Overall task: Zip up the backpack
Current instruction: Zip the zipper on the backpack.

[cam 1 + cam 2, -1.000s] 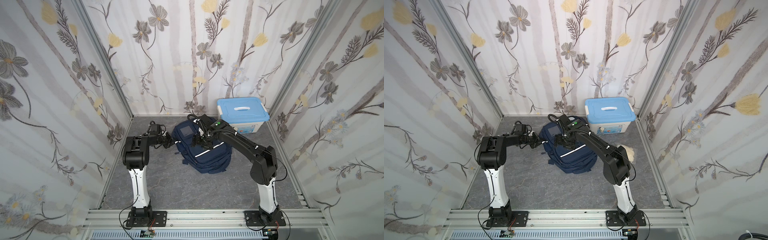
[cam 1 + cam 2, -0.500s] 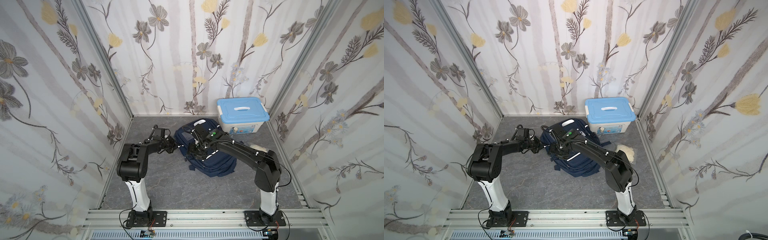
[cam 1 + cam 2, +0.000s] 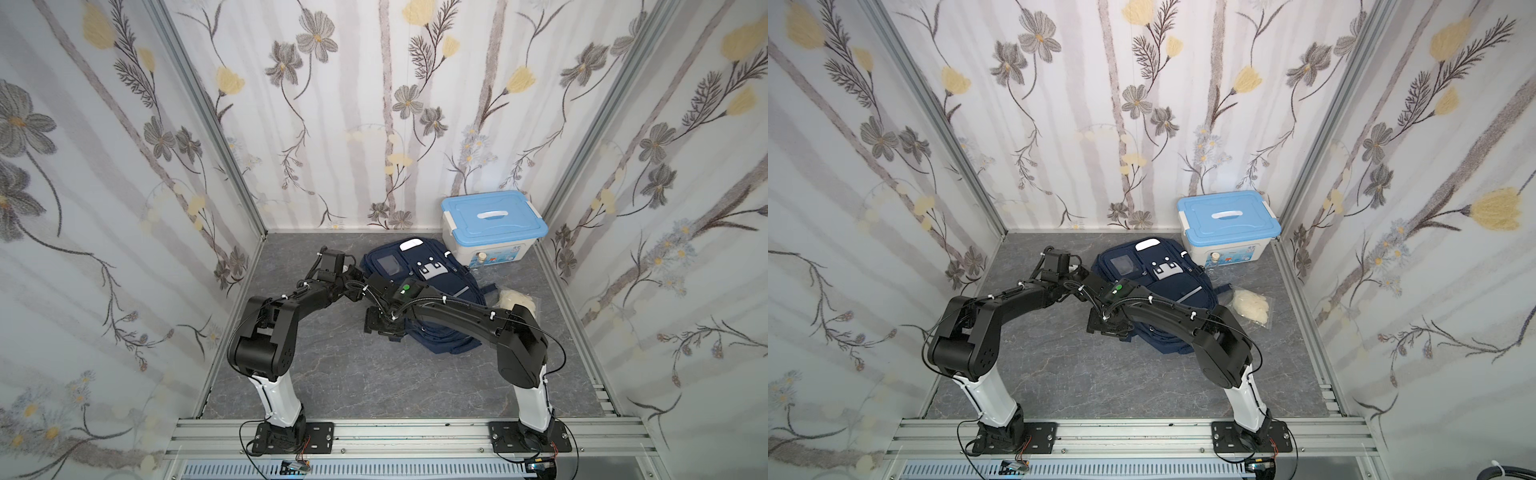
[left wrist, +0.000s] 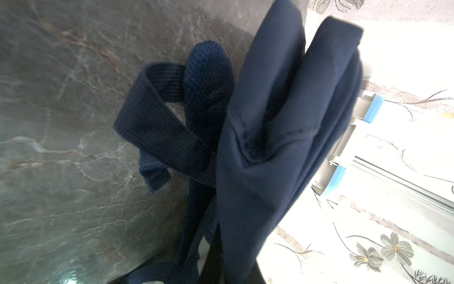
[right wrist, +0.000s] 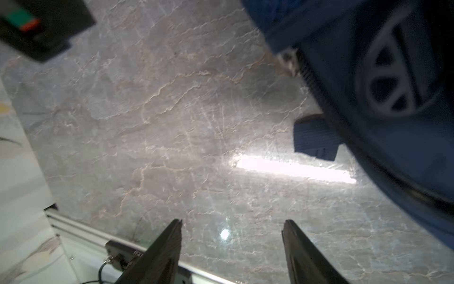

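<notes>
Since a second back: right jaws gone from the top of the pack down to its near left edge; left arm stretched further out; pack nudged a little toward the box.

Right jaws spread, empty, low over bare grey marble-look worktop (image 5: 172,110). Just beside the large navy-blue fabric backpack (image 3: 451,280), not touching. Toothed zip track (image 5: 319,98) along that edge, with a small metal piece (image 5: 288,60) at its head. Probably the slider, too blurred to swear. Judged: lining up to take it.

Left jaws mostly hidden from own wrist camera, pressed together all the same. Set at the pack's far left edge in both top views, with navy cloth and a looped webbing strap (image 4: 157,132) close up. Likely an anchor against the coming pull. Pinching cloth or not: cannot tell.

Pack flat, toward the back of the worktop, hard by the blue-lidded white plastic box (image 3: 492,218). Clear bag of pale stuff (image 3: 515,299) just beside, on the right. Open worktop in front and leftward, out to the aluminium front rail (image 3: 374,432): room to draw a slider that way. Little room rearward.
</notes>
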